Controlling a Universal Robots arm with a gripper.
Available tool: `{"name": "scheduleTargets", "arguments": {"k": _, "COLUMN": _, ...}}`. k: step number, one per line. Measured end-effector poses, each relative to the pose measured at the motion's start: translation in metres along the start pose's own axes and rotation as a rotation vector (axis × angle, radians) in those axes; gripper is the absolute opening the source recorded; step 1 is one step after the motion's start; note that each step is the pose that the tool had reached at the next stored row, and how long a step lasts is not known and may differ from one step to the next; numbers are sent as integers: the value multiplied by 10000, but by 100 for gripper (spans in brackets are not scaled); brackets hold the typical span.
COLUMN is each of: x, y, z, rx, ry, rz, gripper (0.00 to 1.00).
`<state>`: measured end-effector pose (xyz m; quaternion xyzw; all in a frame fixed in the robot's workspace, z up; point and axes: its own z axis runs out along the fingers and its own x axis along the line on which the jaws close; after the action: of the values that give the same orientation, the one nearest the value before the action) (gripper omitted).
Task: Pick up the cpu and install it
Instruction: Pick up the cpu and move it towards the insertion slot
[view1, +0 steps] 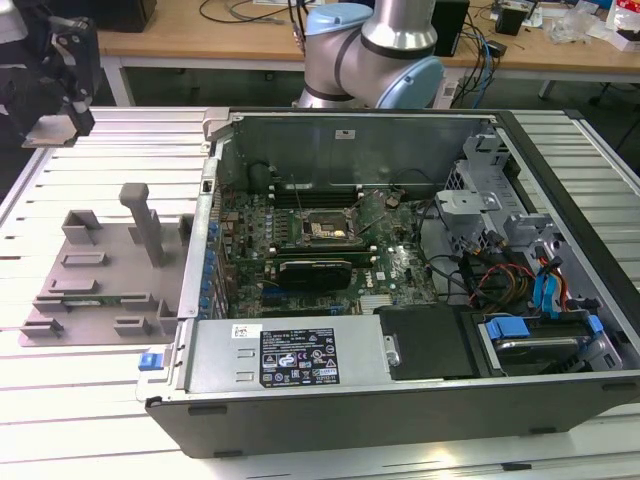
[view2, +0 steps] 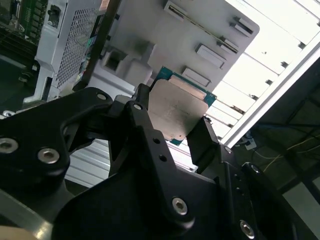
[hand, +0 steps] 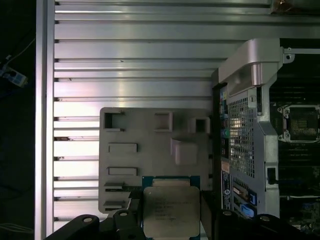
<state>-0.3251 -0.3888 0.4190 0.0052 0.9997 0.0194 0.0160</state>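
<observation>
At the exterior view's left, a grey tray (view1: 100, 270) with upright posts lies on the slatted table (view1: 60, 400). To its right, the open computer case (view1: 350, 430) holds a green circuit board (view1: 400, 270) with a square socket (view1: 325, 230) near its middle. The gripper (view2: 174, 122), about half open, clamps the cpu (hand: 170, 210) by two opposite edges, raised off the table near its far left corner, apart from tray and case.
</observation>
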Motion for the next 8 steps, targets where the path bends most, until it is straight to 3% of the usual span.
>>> {"name": "scheduleTargets", "arguments": {"k": 8, "x": -201, "y": 2, "z": 6, "rx": 0, "ry": 0, "rz": 0, "gripper": 55}}
